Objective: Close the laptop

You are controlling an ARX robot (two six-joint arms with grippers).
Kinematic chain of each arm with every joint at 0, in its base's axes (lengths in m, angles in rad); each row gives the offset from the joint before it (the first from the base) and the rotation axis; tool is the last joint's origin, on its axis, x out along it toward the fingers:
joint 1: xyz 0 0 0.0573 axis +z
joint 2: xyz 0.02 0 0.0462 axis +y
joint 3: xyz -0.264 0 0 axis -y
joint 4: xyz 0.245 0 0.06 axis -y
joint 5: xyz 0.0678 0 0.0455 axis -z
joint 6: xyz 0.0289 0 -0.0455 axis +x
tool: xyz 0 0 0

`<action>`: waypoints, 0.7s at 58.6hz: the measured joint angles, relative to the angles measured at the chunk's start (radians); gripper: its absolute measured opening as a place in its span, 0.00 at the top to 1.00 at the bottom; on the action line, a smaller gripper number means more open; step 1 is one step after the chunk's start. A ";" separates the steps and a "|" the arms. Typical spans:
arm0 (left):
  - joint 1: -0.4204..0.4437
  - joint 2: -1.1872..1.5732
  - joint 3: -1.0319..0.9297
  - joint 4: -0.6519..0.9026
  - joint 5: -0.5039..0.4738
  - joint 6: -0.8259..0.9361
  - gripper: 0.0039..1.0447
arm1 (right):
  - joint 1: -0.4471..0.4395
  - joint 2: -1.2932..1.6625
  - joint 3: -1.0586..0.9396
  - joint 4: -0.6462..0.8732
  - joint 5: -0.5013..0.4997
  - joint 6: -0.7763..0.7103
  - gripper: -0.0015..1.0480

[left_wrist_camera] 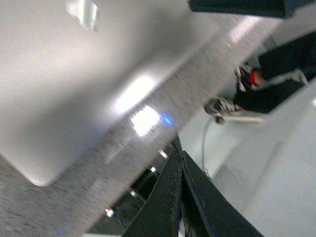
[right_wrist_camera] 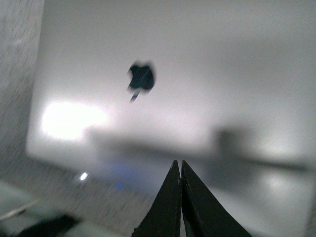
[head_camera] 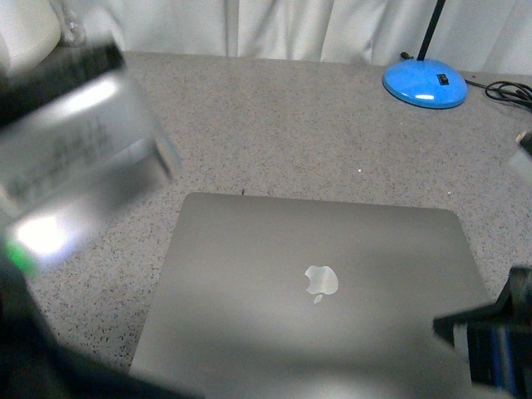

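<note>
The space-grey laptop point(head_camera: 316, 291) lies flat on the speckled grey table point(head_camera: 274, 125), lid down, its shiny apple logo point(head_camera: 321, 282) facing up. In the left wrist view the laptop point(left_wrist_camera: 64, 74) shows blurred, and my left gripper point(left_wrist_camera: 179, 157) is shut with nothing held, off the lid's corner above the table edge. In the right wrist view my right gripper point(right_wrist_camera: 177, 165) is shut and empty, hovering over the laptop point(right_wrist_camera: 197, 84) near its dark-looking logo point(right_wrist_camera: 141, 78). Part of the left arm point(head_camera: 75, 158) shows blurred at the left, part of the right arm point(head_camera: 499, 332) at the lower right.
A blue lamp base point(head_camera: 425, 85) with a black stem stands at the back right, with black cables point(head_camera: 509, 90) beside it. White curtains point(head_camera: 316, 25) hang behind the table. A white object point(head_camera: 29, 29) sits at the back left corner.
</note>
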 joint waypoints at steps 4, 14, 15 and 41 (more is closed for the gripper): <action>0.043 0.024 0.017 0.074 -0.051 -0.019 0.96 | -0.029 -0.004 0.002 0.056 0.098 -0.063 0.99; 0.163 0.080 0.085 0.222 -0.158 -0.054 0.96 | -0.103 -0.015 0.029 0.164 0.266 -0.194 0.99; 0.172 0.083 0.090 0.230 -0.165 -0.058 0.96 | -0.112 -0.019 0.032 0.177 0.282 -0.214 0.99; 0.438 0.006 0.096 0.486 -0.421 -0.056 0.96 | -0.112 -0.218 -0.053 0.483 0.662 -0.481 0.99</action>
